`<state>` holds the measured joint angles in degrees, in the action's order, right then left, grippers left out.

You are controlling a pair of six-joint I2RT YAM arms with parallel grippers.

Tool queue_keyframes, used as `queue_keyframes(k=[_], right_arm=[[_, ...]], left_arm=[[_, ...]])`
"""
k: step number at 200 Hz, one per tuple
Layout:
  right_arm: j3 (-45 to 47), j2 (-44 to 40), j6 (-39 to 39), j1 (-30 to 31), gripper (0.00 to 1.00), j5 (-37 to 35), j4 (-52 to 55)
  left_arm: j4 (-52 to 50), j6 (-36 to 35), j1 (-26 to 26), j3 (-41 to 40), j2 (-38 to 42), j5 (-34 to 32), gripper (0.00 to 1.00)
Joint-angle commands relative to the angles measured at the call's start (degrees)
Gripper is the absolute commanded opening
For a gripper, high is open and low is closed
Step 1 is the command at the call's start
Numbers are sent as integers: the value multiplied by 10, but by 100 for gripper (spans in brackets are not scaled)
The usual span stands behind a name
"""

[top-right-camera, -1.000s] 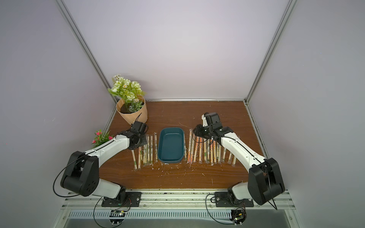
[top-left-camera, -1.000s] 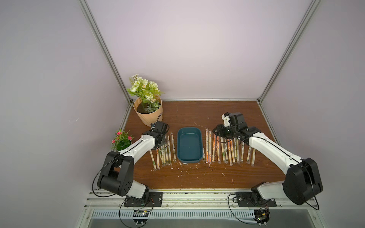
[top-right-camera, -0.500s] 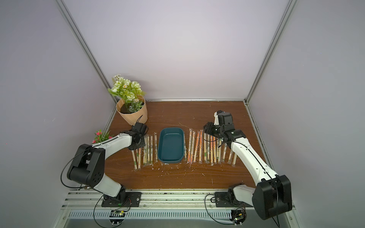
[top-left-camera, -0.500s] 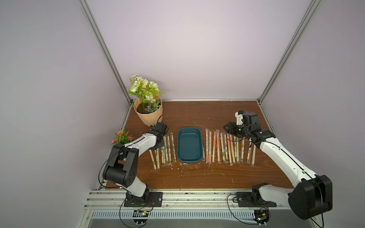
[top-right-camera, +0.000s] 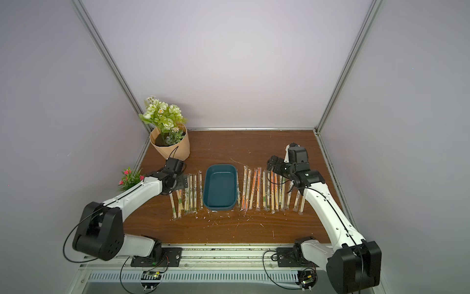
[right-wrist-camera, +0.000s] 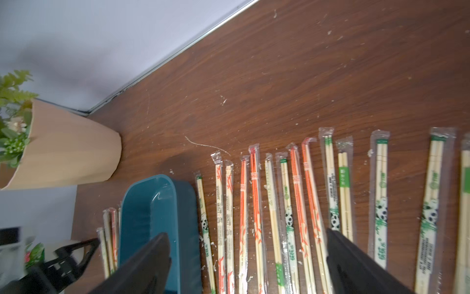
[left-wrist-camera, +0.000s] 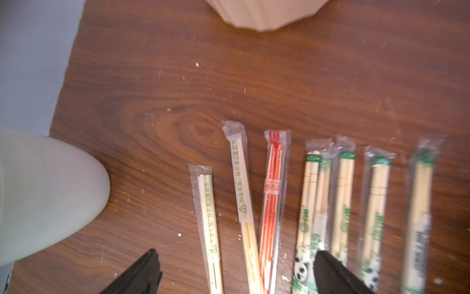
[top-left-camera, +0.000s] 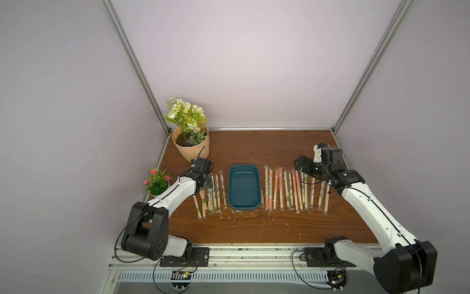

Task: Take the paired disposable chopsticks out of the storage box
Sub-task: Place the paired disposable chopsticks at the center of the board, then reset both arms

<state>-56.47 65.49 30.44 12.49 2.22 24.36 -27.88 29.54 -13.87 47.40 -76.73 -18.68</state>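
The storage box (top-left-camera: 244, 188) (top-right-camera: 220, 188) (right-wrist-camera: 152, 203) is a dark teal tray in the middle of the table, and nothing lies in it. The paired disposable chopsticks lie in sleeves on the wood in two rows, one left of the box (top-left-camera: 216, 191) (top-right-camera: 190, 193) (left-wrist-camera: 272, 193) and a longer one right of it (top-left-camera: 284, 191) (top-right-camera: 259, 191) (right-wrist-camera: 254, 203). My left gripper (top-left-camera: 207, 182) (top-right-camera: 181, 183) (left-wrist-camera: 236, 254) hovers open over the far end of the left row, holding nothing. My right gripper (top-left-camera: 301, 165) (top-right-camera: 274, 164) (right-wrist-camera: 246, 234) hangs open and empty above the right row's far end.
A peach pot with white flowers (top-left-camera: 190, 149) (left-wrist-camera: 264, 12) (right-wrist-camera: 63, 152) stands at the back left. A small pink plant in a white pot (top-left-camera: 156, 180) (left-wrist-camera: 45, 193) sits beside my left arm. Pale splinters litter the wood. Walls close in on three sides.
Both grippers' jaws have spread wide open. My right gripper has shifted to the right, away from the box and along the right row. My left gripper has barely moved.
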Motion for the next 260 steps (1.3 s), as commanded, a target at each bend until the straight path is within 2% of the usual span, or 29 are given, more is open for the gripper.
queue_keyframes(k=[1, 31, 60, 91, 109, 124, 146, 169, 182, 196, 205, 216, 228, 239, 260], right_arm=[[-29, -15, -11, -8, 99, -83, 21], [2, -48, -7, -13, 99, -212, -16], [135, -138, -18, -14, 99, -327, -200], [293, -206, -77, -16, 99, -442, -391], [350, -193, -106, -23, 99, -471, -449], [387, -161, -123, -29, 99, -478, -499], [417, -101, -137, -38, 99, -471, -562], [445, -50, -184, -49, 99, -443, -674], [455, -22, -209, -65, 99, -410, -732], [469, 25, -233, -88, 99, -365, -799], [470, 50, -235, -102, 100, -355, -827], [469, 66, -245, -121, 100, -301, -861], [440, 86, -254, -128, 100, -266, -828], [431, 105, -289, -131, 100, -230, -843], [421, 103, -292, -130, 99, -182, -811]], left_arm=[[-3, -13, 7, 2, 59, 26, 98], [70, -32, 7, -24, 150, 12, 98], [212, -79, 6, -98, 248, -36, 98], [453, -176, 7, -248, 341, -118, 99], [664, -262, 7, -363, 369, -143, 99], [689, -264, 28, -373, 326, -126, 99], [777, -281, 33, -384, 213, -117, 99], [870, -284, 37, -386, 98, -99, 99], [913, -286, 44, -385, 37, -93, 99], [954, -285, 52, -372, -9, -115, 99], [960, -282, 66, -362, -25, -85, 99], [977, -266, 82, -361, -52, -55, 99], [1003, -257, 88, -356, -82, -51, 99], [997, -272, 89, -346, -98, -19, 99], [1035, -264, 104, -361, -118, 13, 99]])
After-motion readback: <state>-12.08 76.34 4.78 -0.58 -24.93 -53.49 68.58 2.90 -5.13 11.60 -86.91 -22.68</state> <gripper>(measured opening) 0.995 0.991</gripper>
